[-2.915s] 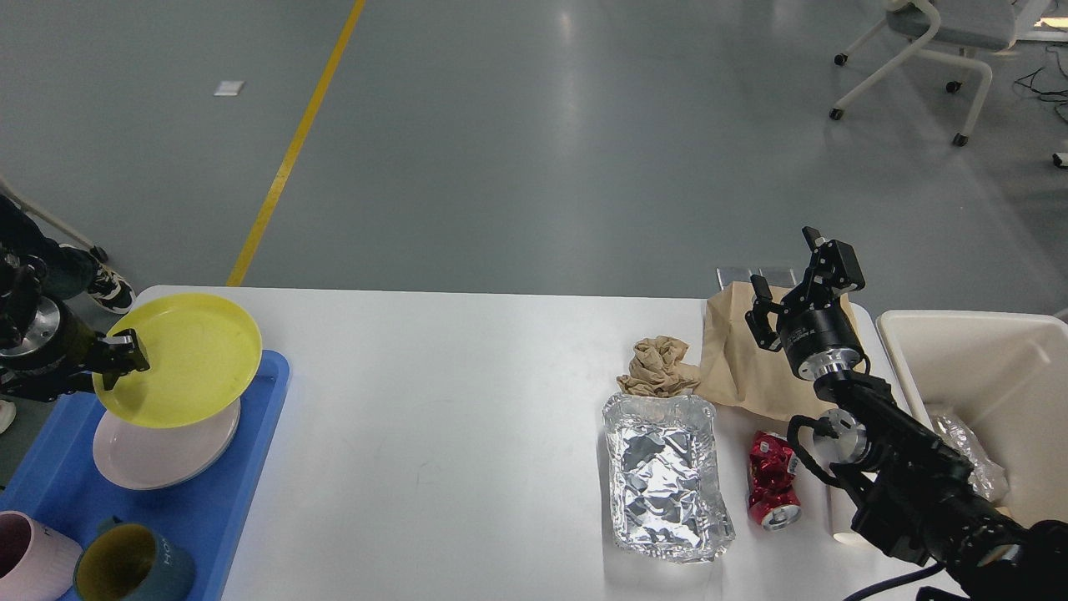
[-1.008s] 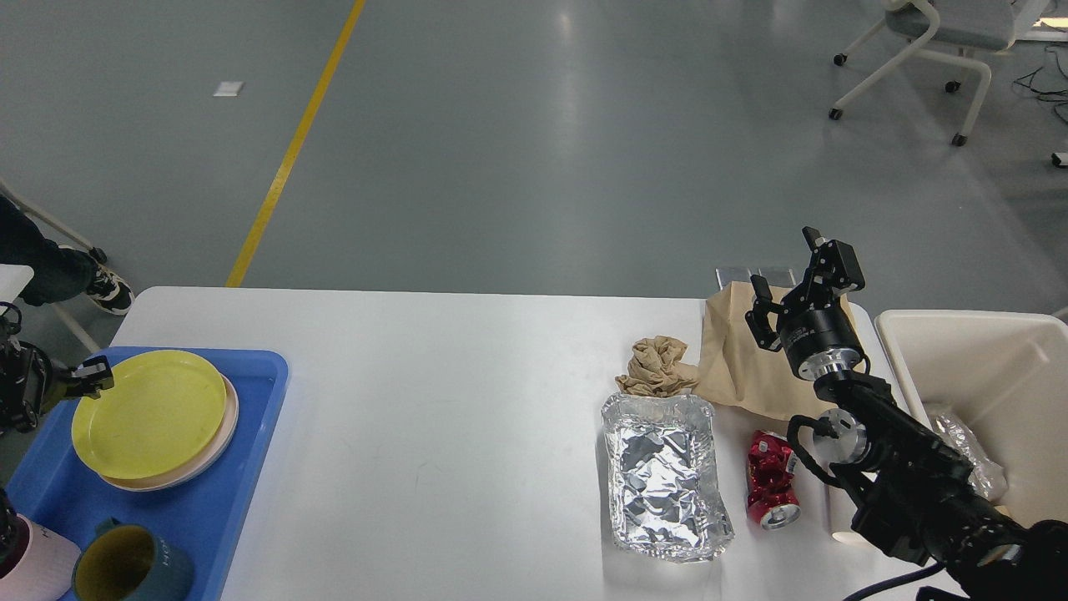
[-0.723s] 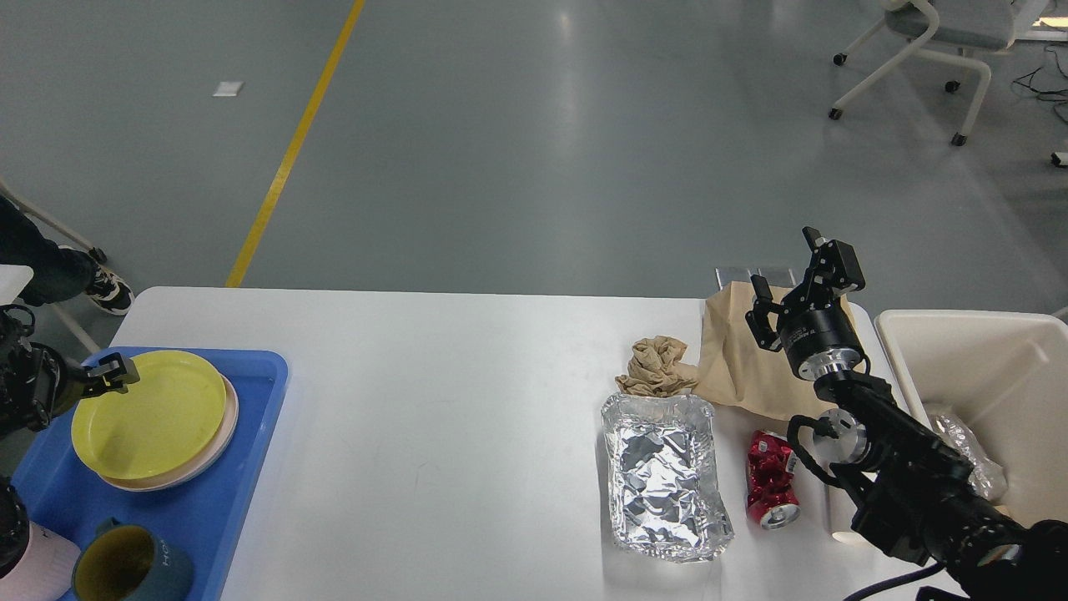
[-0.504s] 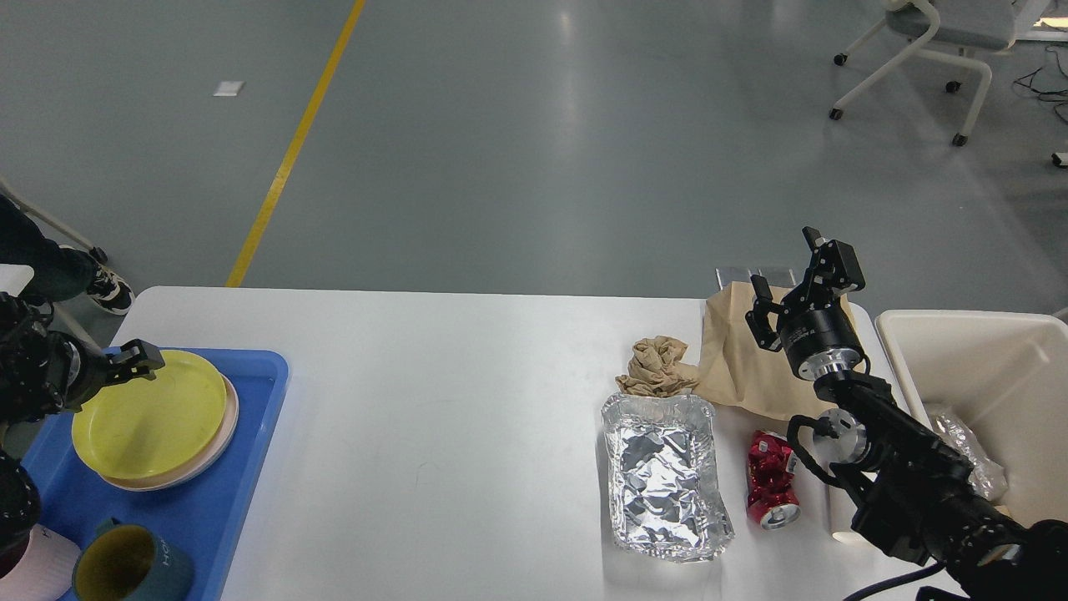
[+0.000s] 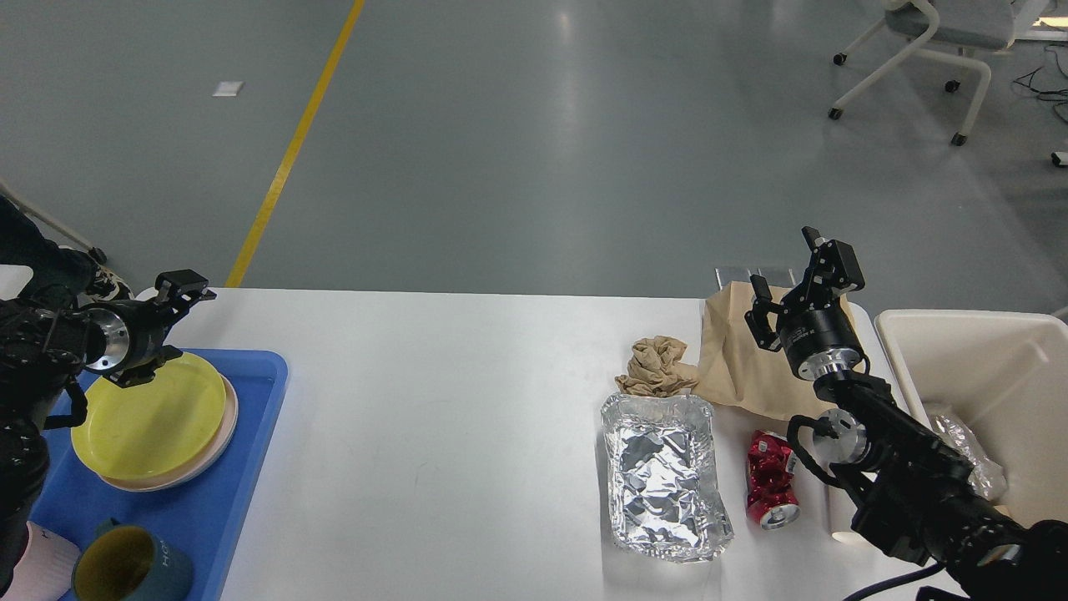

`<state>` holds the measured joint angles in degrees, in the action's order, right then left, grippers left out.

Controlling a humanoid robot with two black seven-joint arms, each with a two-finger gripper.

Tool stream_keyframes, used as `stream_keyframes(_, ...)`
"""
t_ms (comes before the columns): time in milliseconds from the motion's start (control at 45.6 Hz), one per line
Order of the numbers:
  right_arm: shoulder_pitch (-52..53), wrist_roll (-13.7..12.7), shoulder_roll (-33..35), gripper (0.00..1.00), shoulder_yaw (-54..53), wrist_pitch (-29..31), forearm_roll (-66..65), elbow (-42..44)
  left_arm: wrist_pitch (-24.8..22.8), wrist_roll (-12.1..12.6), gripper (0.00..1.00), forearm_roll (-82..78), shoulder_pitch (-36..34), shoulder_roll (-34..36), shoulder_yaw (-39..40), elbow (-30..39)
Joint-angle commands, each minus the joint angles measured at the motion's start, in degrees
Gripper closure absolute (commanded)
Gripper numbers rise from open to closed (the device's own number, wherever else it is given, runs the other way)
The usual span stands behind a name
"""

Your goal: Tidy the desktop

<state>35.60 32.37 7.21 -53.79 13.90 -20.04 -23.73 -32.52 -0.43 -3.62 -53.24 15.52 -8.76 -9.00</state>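
Note:
The white desktop (image 5: 467,401) carries litter on its right half: a crumpled foil tray (image 5: 667,476), a crushed red can (image 5: 772,484), a wad of brown paper (image 5: 659,367) and a brown paper bag (image 5: 734,376). A yellow plate (image 5: 146,417) lies stacked on a pale plate (image 5: 224,426) in the blue tray (image 5: 242,484) at the left. My left gripper (image 5: 177,321) is open and empty, above the tray's far edge, just beyond the yellow plate. My right gripper (image 5: 784,267) is open and empty, raised over the paper bag.
A cream-white bin (image 5: 984,351) stands off the table's right end with clear plastic litter (image 5: 968,459) inside. A yellow-lined teal mug (image 5: 125,568) and a pink mug (image 5: 37,568) sit at the tray's near end. An office chair (image 5: 926,50) stands far right on the floor.
My left gripper has set the yellow plate down on the pale plate, let go, and moved right and away past the plate's far rim. My right arm has not moved.

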Motion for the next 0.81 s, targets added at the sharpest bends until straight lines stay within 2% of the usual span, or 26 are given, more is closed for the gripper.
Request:
stream_keyframes(0,0.0,0.0,0.0,0.0,0.0,0.0,0.0,0.0,3.6,0.1,0.04,0.3,0.2,-2.0,9.6,0.0)
stream_keyframes(351,0.0,0.1,0.0,0.0,0.0,0.0,0.0,0.0,4.4,0.0,0.04,4.8,-1.3,-2.6,26.2,0.0)
stream_keyframes(504,0.0,0.0,0.0,0.0,0.0,0.0,0.0,0.0,4.4,0.0,0.04,10.4,-5.1,-2.7,27.0,0.1)
stream_keyframes(789,0.0,0.1,0.0,0.0,0.0,0.0,0.0,0.0,3.7,0.1,0.04,10.5,-9.7,-3.4,27.0,0.1)
